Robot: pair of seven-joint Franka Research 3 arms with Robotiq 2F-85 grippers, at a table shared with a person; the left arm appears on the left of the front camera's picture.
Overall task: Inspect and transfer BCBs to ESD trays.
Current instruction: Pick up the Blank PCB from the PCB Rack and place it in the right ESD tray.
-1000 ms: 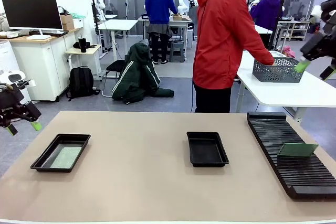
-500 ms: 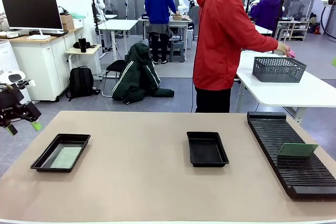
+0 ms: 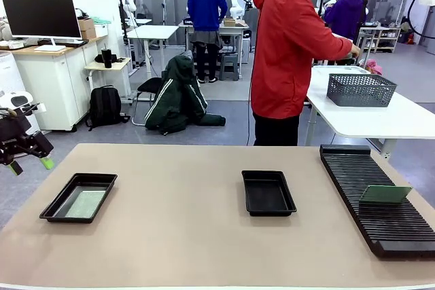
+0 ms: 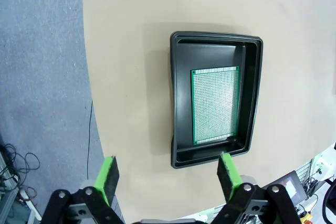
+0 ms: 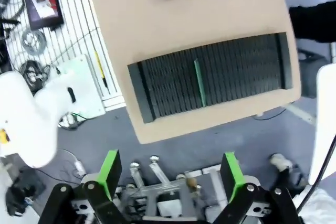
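Hanging at the frame's left edge, the left gripper (image 3: 30,165) is spread wide and empty, near the left ESD tray (image 3: 56,203) where one BCB (image 3: 86,204) lies flat. The centre ESD tray (image 3: 269,174) holds nothing. At lower right a second BCB (image 3: 385,193) stands on edge in the slotted rack (image 3: 353,188). Thin, light and stiff, it looks best pinched by its top edge. The right gripper (image 5: 170,174), also spread and empty, looks down from high above. The tan tabletop (image 3: 183,236) is smooth, and a person in a red jacket (image 3: 289,45) stands beyond.
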